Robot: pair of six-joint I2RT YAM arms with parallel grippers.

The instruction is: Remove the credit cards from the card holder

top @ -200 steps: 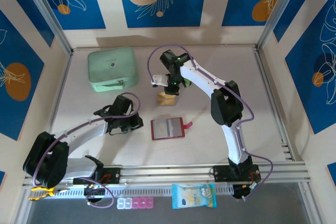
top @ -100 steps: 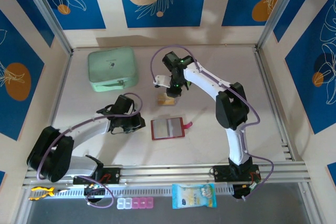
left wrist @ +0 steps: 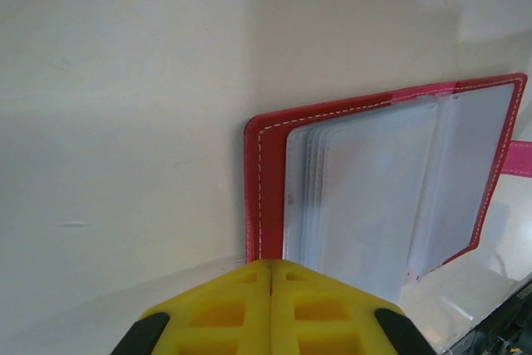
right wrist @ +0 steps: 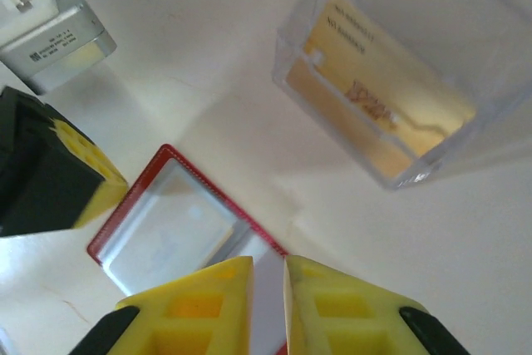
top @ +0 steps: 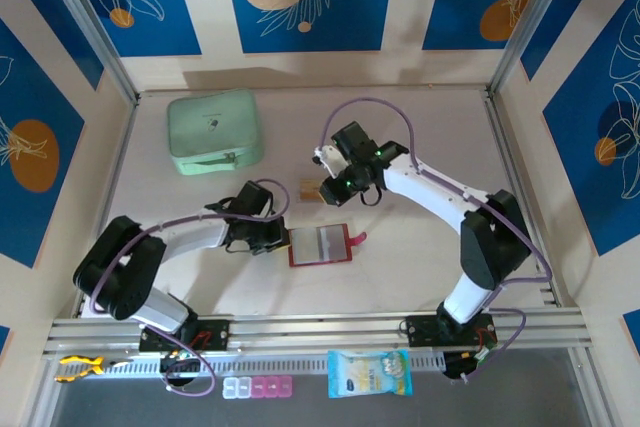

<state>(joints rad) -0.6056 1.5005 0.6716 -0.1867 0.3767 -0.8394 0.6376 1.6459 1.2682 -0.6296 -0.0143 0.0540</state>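
card holder [top: 320,245] beside left pincer [top: 281,240]

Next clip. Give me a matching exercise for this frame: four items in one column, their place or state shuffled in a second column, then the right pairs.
1 card holder
2 green case
3 clear box
4 left gripper

A shut, at the holder's left edge
B holds tan cards
C lies open and flat
D closed, far-left corner

Pairs: 1-C, 2-D, 3-B, 4-A
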